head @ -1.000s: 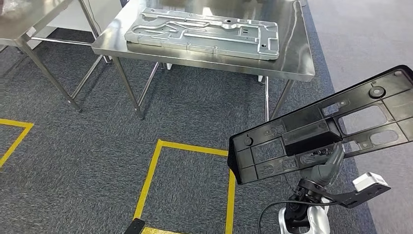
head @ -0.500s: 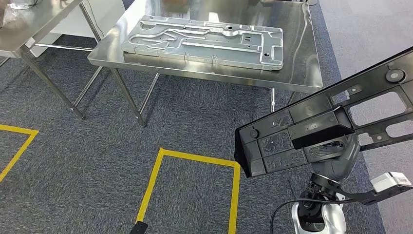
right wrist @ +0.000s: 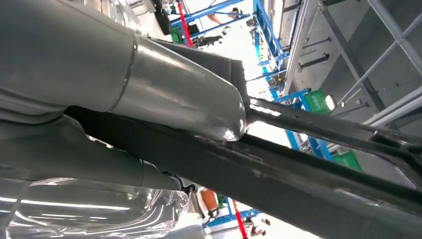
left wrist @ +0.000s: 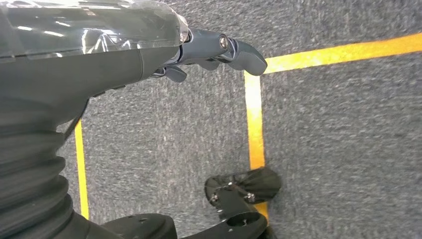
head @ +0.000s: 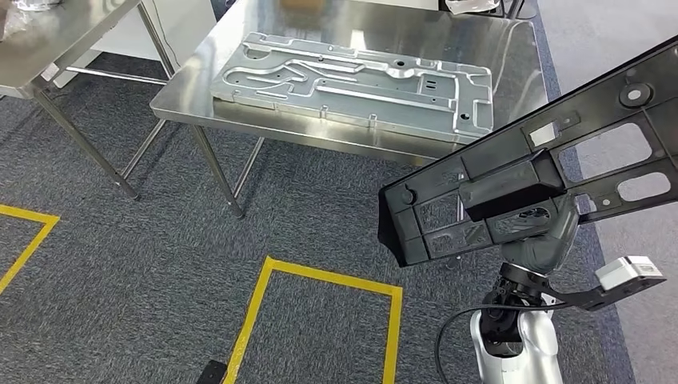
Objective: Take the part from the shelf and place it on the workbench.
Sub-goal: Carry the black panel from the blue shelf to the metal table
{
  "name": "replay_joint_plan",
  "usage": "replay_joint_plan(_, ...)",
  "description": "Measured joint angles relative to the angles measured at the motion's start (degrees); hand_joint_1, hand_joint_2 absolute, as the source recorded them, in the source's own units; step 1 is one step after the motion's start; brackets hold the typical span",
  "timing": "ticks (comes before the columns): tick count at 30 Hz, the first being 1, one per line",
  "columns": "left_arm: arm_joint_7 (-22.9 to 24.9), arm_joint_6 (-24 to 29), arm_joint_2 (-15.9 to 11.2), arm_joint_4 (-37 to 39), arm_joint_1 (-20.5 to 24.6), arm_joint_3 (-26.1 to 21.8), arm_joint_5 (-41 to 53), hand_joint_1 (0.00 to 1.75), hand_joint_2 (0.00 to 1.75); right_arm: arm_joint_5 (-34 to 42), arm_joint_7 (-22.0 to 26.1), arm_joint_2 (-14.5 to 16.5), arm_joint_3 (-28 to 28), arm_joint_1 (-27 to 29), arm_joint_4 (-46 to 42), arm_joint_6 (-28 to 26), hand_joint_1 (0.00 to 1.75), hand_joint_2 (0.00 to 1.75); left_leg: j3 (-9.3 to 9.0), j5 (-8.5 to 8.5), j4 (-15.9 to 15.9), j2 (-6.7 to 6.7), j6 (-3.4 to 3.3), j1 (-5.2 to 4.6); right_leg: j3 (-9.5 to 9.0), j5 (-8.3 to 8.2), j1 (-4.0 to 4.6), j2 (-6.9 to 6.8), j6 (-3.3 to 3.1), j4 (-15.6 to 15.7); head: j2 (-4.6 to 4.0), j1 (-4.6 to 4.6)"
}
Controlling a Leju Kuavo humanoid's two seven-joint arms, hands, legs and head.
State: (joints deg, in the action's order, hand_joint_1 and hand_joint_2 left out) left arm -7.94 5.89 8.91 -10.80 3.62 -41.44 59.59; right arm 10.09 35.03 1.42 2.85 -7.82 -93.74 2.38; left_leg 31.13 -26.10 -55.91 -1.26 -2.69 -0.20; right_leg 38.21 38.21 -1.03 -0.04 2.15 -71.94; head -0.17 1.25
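Black plastic part point(head: 552, 172) held up in the air by the right hand point(head: 537, 240), at the right side of the head view, tilted so that its far end rises toward the right edge. Right hand under the part, fingers closed on the lower long edge, beside a raised block near the middle of it; in the right wrist view, grey thumb point(right wrist: 184, 97) pressed against the dark bar of the part point(right wrist: 308, 184). Part not yet on the workbench point(head: 200, 88), near end hanging just in front of the front right corner of it, over the grey carpet point(head: 120, 264). On the steel workbench, 1 large flat metal plate point(head: 352, 84) with grooves and holes, lying flat and filling only part of the top. Second steel table point(head: 48, 40) at the far left, apart from the workbench. Yellow tape lines point(head: 320, 276) on the carpet, forming a square below the workbench and 1 corner at the left edge. Left hand point(left wrist: 214, 52) hanging low over the carpet in the left wrist view, holding nothing, fingers curled inward, beside a yellow line point(left wrist: 254, 119).
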Motion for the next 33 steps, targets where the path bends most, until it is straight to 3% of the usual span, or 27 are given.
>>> replay_joint_plan(1, 0.03, 0.08, -0.02, 0.00, 0.01, -0.05, 0.01, 0.00, 1.75, -0.33, 0.02, 0.02, 0.00, 0.07, -0.15, 0.08, 1.75, 0.00, -1.02, -0.76, -0.01, -0.11, 0.13, 0.04, 0.27, -1.16, -0.12, 0.00, 0.13, 2.25, 0.00, 0.00)
replay_joint_plan(3, 0.07, 0.28, -0.07, 0.00, 0.00, -0.22, 0.02, 0.00, 1.75, -0.97, -0.02, 0.07, 0.00, 0.10, -0.25, 0.34, 1.75, 0.00, -2.75, -2.46, -0.32, -0.25, 0.63, 0.05, 0.06, -8.46, -0.33, -0.06, 0.14, 8.79, 0.00, 0.01)
replay_joint_plan(5, 0.16, 0.43, -0.14, -0.01, 0.03, -0.41, 0.06, 0.00, 1.75, -1.52, -0.10, 0.21, 0.03, 0.04, -0.19, 0.64, 1.75, 0.00, -3.54, -3.98, -0.66, -0.36, 1.42, -0.05, -0.09, -14.24, -0.21, -0.07, -0.78, 12.54, 0.00, 0.01)
replay_joint_plan(6, 0.20, 0.46, -0.18, -0.01, 0.07, -0.46, 0.13, 0.00, 1.75, -1.71, -0.08, 0.35, 0.03, -0.07, -0.26, 0.73, 1.75, 0.00, -3.81, -4.36, -0.90, -0.39, 1.80, -0.09, -0.06, -14.93, -0.04, -0.05, -1.44, 12.86, 0.00, 0.04)
replay_joint_plan(8, 0.25, 0.44, -0.26, -0.03, 0.17, -0.48, 0.29, 0.00, 1.75, -1.89, 0.04, 0.70, 0.02, -0.38, -0.77, 0.76, 1.75, 0.00, -3.68, -4.35, -1.86, -0.25, 2.35, -0.05, -0.77, -14.46, -0.04, 0.06, -2.42, 12.99, 0.00, 0.07)
replay_joint_plan(9, 0.23, 0.42, -0.28, -0.03, 0.25, -0.48, 0.37, 0.00, 1.75, -1.93, 0.09, 0.85, 0.01, -0.52, -1.06, 0.76, 1.75, 0.00, -2.91, -4.15, -3.81, -0.05, 2.58, 0.01, -1.41, -14.13, -0.10, 0.03, -2.82, 13.24, 0.00, 0.08)
replay_joint_plan(11, 0.22, 0.35, -0.32, -0.03, 0.38, -0.48, 0.43, 0.00, 1.75, -1.93, 0.11, 1.15, -0.01, -0.64, -1.40, 0.76, 1.75, 0.00, 0.93, -5.05, -10.44, 0.45, 3.13, 0.23, -2.84, -13.33, -0.16, -0.05, -3.38, 13.70, 0.00, 0.08)
replay_joint_plan(13, 0.22, 0.31, -0.31, -0.03, 0.37, -0.49, 0.36, 0.00, 1.75, -2.12, 0.09, 1.33, -0.03, -0.63, -1.50, 0.78, 1.75, 0.00, 5.76, -8.09, -16.82, 0.75, 3.59, 0.40, -3.98, -12.38, -0.06, -0.03, -3.60, 13.83, 0.00, 0.08)
replay_joint_plan(14, 0.21, 0.30, -0.31, -0.03, 0.31, -0.50, 0.25, 0.00, 1.75, -2.40, 0.07, 1.41, -0.04, -0.62, -1.53, 0.80, 1.75, 0.00, 7.39, -9.28, -18.07, 0.81, 3.63, 0.42, -4.59, -11.85, 0.02, 0.03, -3.64, 13.83, 0.00, 0.08)
replay_joint_plan(15, 0.15, 0.30, -0.31, -0.02, 0.25, -0.52, 0.12, 0.00, 1.75, -2.87, 0.03, 1.48, -0.04, -0.63, -1.56, 0.81, 1.75, 0.00, 8.17, -9.27, -17.50, 0.84, 3.51, 0.41, -5.31, -11.30, 0.12, 0.09, -3.66, 13.83, 0.00, 0.09)
replay_joint_plan(16, 0.07, 0.31, -0.31, -0.02, 0.21, -0.55, -0.01, 0.00, 1.75, -3.40, -0.02, 1.55, -0.03, -0.69, -1.57, 0.83, 1.75, 0.00, 8.13, -7.81, -15.22, 0.85, 3.18, 0.33, -6.10, -10.73, 0.26, 0.14, -3.67, 13.84, 0.00, 0.09)
replay_joint_plan(19, -0.16, 0.40, -0.34, -0.04, 0.08, -0.74, -0.33, 0.00, 1.75, -4.71, -0.11, 1.84, 0.03, -1.23, -1.59, 0.81, 1.75, 0.00, 5.91, 0.72, -4.82, 1.00, 1.36, -0.40, -8.04, -9.22, 0.58, 0.21, -3.46, 14.04, 0.00, 0.08)
replay_joint_plan(20, -0.19, 0.44, -0.33, -0.04, 0.02, -0.80, -0.41, 0.00, 1.75, -4.89, -0.15, 1.93, 0.05, -1.42, -1.63, 0.80, 1.75, 0.00, 5.45, 2.35, -2.92, 1.06, 0.90, -0.67, -8.31, -8.92, 0.57, 0.25, -3.20, 14.27, 0.00, 0.09)
replay_joint_plan(21, -0.22, 0.48, -0.32, -0.04, -0.04, -0.85, -0.45, 0.00, 1.75, -4.98, -0.18, 1.99, 0.07, -1.54, -1.67, 0.79, 1.75, 0.00, 5.26, 2.93, -2.01, 1.05, 0.61, -0.88, -8.45, -8.90, 0.55, 0.27, -2.86, 14.26, 0.00, 0.10)
replay_joint_plan(23, -0.26, 0.54, -0.21, -0.04, -0.11, -0.87, -0.48, 0.00, 1.75, -5.01, -0.24, 2.09, 0.07, -1.70, -1.85, 0.78, 1.75, 0.00, 4.20, 2.88, -0.94, 0.90, 0.29, -0.70, -8.89, -9.03, 0.61, 0.23, -2.11, 14.08, 0.00, 0.11)
replay_joint_plan(25, -0.30, 0.63, -0.12, -0.04, -0.13, -0.91, -0.51, 0.00, 1.75, -5.04, -0.19, 2.11, 0.06, -2.05, -2.02, 0.78, 1.75, 0.00, 2.57, 2.74, 0.10, 0.78, -0.12, -0.32, -8.34, -8.06, 0.63, 0.19, -1.55, 11.77, 0.00, 0.09)
replay_joint_plan(26, -0.31, 0.66, -0.06, -0.04, -0.07, -0.92, -0.52, 0.00, 1.75, -5.05, -0.17, 2.11, 0.06, -2.24, -2.07, 0.78, 1.75, 0.00, 1.92, 2.57, 0.39, 0.77, -0.27, -0.23, -6.86, -6.76, 0.54, 0.20, -1.33, 9.08, 0.00, 0.09)
replay_joint_plan(28, -0.33, 0.67, -0.02, -0.04, 0.03, -0.95, -0.54, 0.00, 1.75, -5.06, -0.16, 2.12, 0.06, -2.41, -2.07, 0.79, 1.75, 0.00, 1.24, 1.92, 0.44, 0.71, -0.43, -0.22, -2.20, -3.80, 0.33, 0.20, -0.86, 2.04, 0.00, 0.09)
replay_joint_plan(29, -0.33, 0.66, 0.02, -0.04, -0.02, -0.95, -0.54, 0.00, 1.75, -5.06, -0.18, 2.13, 0.06, -2.35, -2.06, 0.79, 1.75, 0.00, 0.91, 1.50, 0.39, 0.67, -0.37, -0.21, -0.13, -3.16, 0.20, 0.19, -0.59, -0.45, 0.00, 0.09)
replay_joint_plan(30, -0.33, 0.65, 0.05, -0.04, -0.11, -0.96, -0.54, 0.00, 1.75, -5.06, -0.19, 2.13, 0.06, -2.29, -2.05, 0.79, 1.75, 0.00, 0.48, 1.06, 0.32, 0.60, -0.27, -0.18, 1.02, -3.71, 0.06, 0.17, -0.37, -1.00, 0.00, 0.09)
replay_joint_plan(31, -0.32, 0.65, 0.10, -0.04, -0.19, -0.96, -0.54, 0.00, 1.75, -5.06, -0.20, 2.13, 0.06, -2.27, -2.05, 0.79, 1.75, 0.00, -0.05, 0.55, 0.20, 0.53, -0.12, -0.14, 1.07, -5.57, -0.08, 0.15, -0.25, 0.61, 0.00, 0.09)
replay_joint_plan(33, -0.32, 0.65, 0.19, -0.04, -0.25, -0.97, -0.54, 0.00, 1.75, -5.06, -0.20, 2.11, 0.06, -2.29, -2.05, 0.79, 1.75, 0.00, -1.22, -0.68, -0.16, 0.40, 0.29, -0.01, -0.99, -11.03, -0.33, 0.13, -0.25, 7.72, 0.00, 0.09)
